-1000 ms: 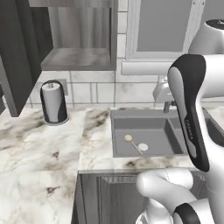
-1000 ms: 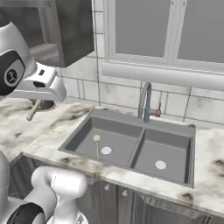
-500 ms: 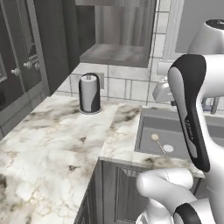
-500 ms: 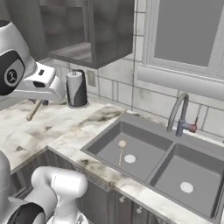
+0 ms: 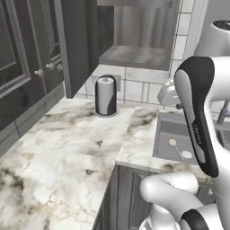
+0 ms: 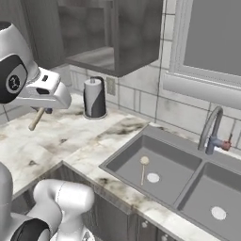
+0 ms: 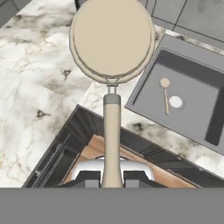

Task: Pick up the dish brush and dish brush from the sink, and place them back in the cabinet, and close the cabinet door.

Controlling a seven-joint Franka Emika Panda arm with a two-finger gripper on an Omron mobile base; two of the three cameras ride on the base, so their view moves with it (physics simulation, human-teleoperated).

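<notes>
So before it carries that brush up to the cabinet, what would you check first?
1. Grip: the gripper is shut on the held dish brush, handle between the fingers: ok.
2. Cabinet door swung open: ok.
3. Cabinet shelf has free room: ok.
4. Paper towel roll stands on the counter beneath the shelf, below the likely path: ok.
5. Second dish brush still lies in the sink by the drain: not ok, left to fetch.
6. How firmly the brush is held: cannot tell.
</notes>
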